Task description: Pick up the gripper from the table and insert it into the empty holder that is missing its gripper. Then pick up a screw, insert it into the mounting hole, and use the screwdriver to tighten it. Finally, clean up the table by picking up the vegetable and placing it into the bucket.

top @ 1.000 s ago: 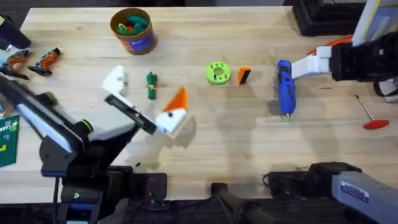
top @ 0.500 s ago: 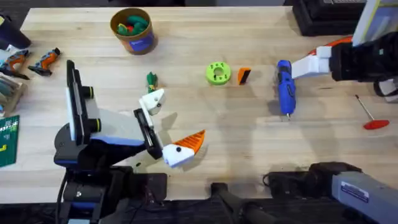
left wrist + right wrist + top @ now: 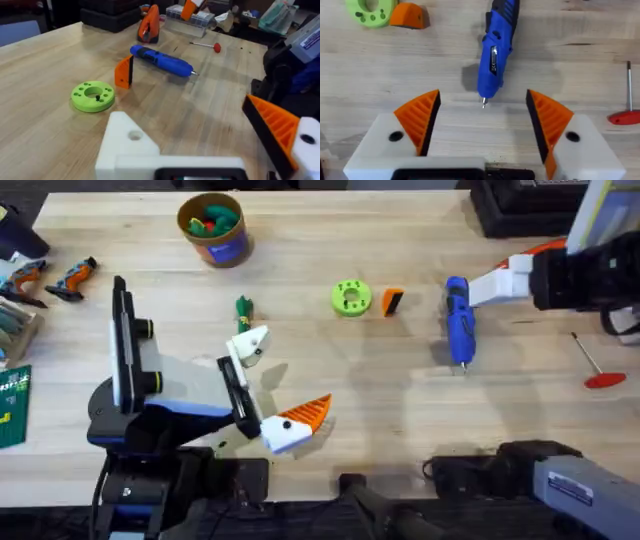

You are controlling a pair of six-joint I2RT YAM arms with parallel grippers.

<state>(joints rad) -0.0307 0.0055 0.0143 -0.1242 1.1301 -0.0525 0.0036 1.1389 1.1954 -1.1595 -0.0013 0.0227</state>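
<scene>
wooden table (image 3: 400, 430): one gripper (image 3: 393, 301) pad, one screwdriver (image 3: 458, 319), one bucket (image 3: 213, 228).

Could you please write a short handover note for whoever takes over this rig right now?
Left gripper: open, empty; one finger lacks its orange pad.
Right gripper: open, empty, by the screwdriver.
The loose gripper pad lies beside the green disc. The vegetable lies on the table; the bucket stands at the far side.
Done: nothing visible.
Left: insert pad, screw and tighten, bin the vegetable.
</scene>
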